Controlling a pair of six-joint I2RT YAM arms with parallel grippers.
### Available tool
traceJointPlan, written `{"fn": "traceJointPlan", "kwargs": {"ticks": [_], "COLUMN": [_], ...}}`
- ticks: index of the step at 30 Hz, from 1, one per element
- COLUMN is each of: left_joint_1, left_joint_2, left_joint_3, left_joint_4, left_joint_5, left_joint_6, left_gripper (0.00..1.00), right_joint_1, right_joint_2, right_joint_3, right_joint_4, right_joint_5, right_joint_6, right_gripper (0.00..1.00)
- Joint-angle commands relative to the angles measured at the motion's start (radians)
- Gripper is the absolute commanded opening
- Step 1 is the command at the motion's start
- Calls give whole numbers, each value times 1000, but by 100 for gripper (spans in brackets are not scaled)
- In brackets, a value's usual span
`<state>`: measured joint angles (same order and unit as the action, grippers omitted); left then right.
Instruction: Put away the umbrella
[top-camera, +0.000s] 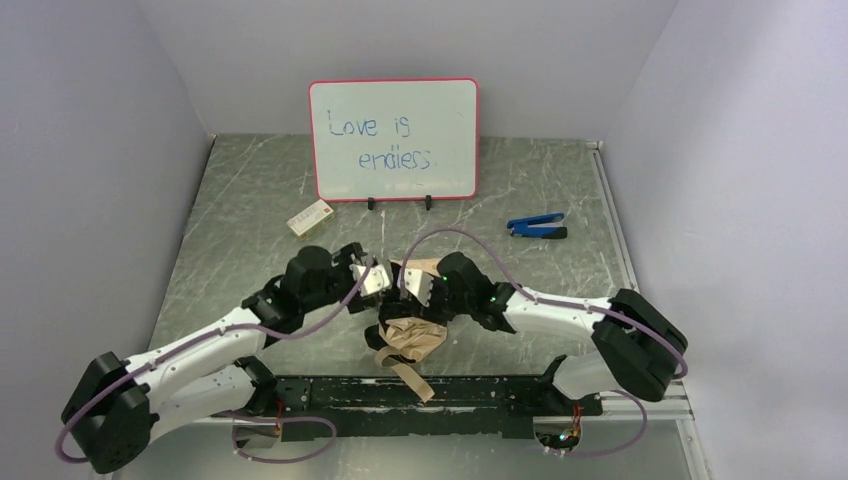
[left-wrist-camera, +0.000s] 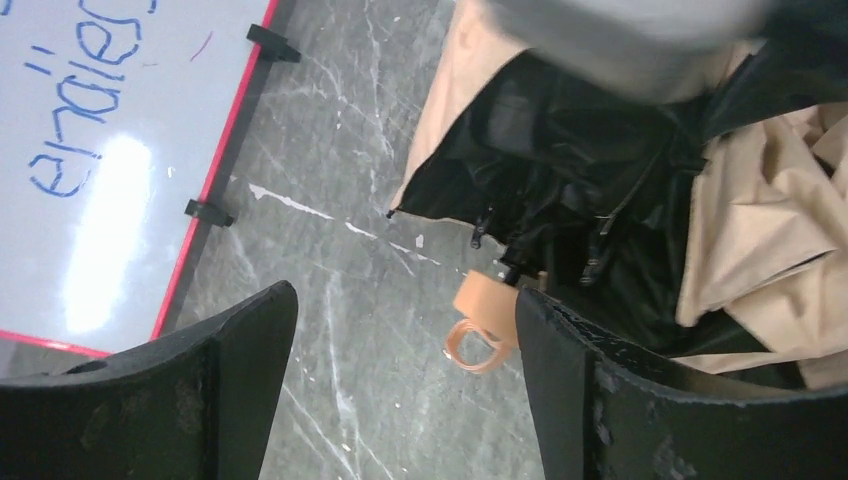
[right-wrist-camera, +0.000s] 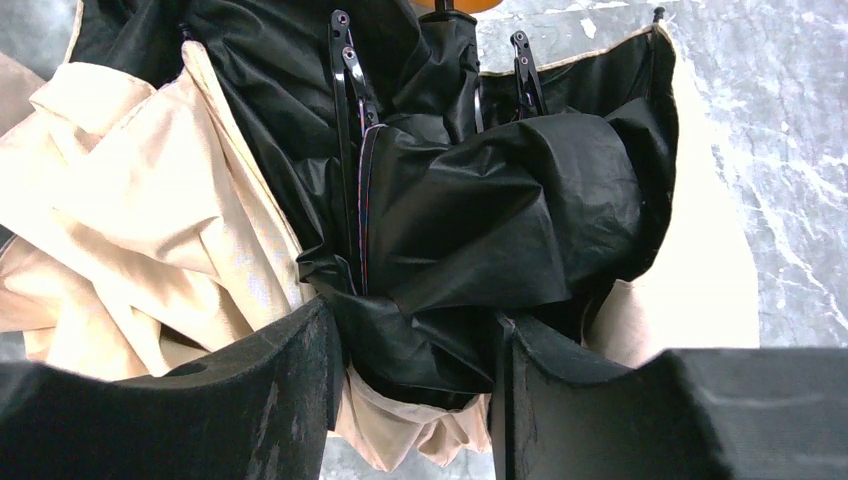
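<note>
The umbrella (top-camera: 410, 338) lies collapsed as a crumpled tan and black bundle at the table's near centre, with a tan strap trailing toward the near edge. My right gripper (right-wrist-camera: 415, 360) is closing on its bunched black lining and tan fabric (right-wrist-camera: 470, 210), with dark ribs showing above. My left gripper (left-wrist-camera: 405, 335) is open and empty over the table. The pale orange handle (left-wrist-camera: 488, 305) and its strap loop lie just inside the right finger (left-wrist-camera: 600, 400). In the top view both grippers, left (top-camera: 372, 280) and right (top-camera: 420, 285), meet at the bundle's far side.
A red-framed whiteboard (top-camera: 393, 140) stands at the back and also shows in the left wrist view (left-wrist-camera: 100, 150). A small white-red box (top-camera: 310, 217) lies to its left front. A blue-black clip tool (top-camera: 537, 226) lies at the right. Walls enclose three sides.
</note>
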<state>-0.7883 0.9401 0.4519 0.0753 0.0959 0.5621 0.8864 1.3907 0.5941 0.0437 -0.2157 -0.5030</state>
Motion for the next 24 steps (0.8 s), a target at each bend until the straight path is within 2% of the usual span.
{"fn": "traceJointPlan", "kwargs": {"ticks": [1, 7, 14, 20, 24], "left_joint_1": [120, 180, 182, 212, 250], "left_joint_2": [52, 158, 375, 534, 626], "left_joint_3": [99, 162, 313, 443, 510], "left_joint_4": [-26, -72, -250, -364, -361], "left_joint_5": [366, 587, 774, 844, 834], "left_joint_6": [54, 102, 202, 272, 224], "left_gripper": [84, 86, 87, 88, 89], "right_joint_1": [27, 46, 79, 108, 119], "right_joint_2": [-58, -102, -107, -122, -136], "right_joint_3": [-107, -150, -173, -187, -196], "right_joint_4": [-9, 37, 63, 64, 69], "right_joint_5": [34, 8, 26, 43, 54], "right_joint_6": [-78, -115, -150, -158, -158], "right_gripper": [50, 49, 49, 48, 48]}}
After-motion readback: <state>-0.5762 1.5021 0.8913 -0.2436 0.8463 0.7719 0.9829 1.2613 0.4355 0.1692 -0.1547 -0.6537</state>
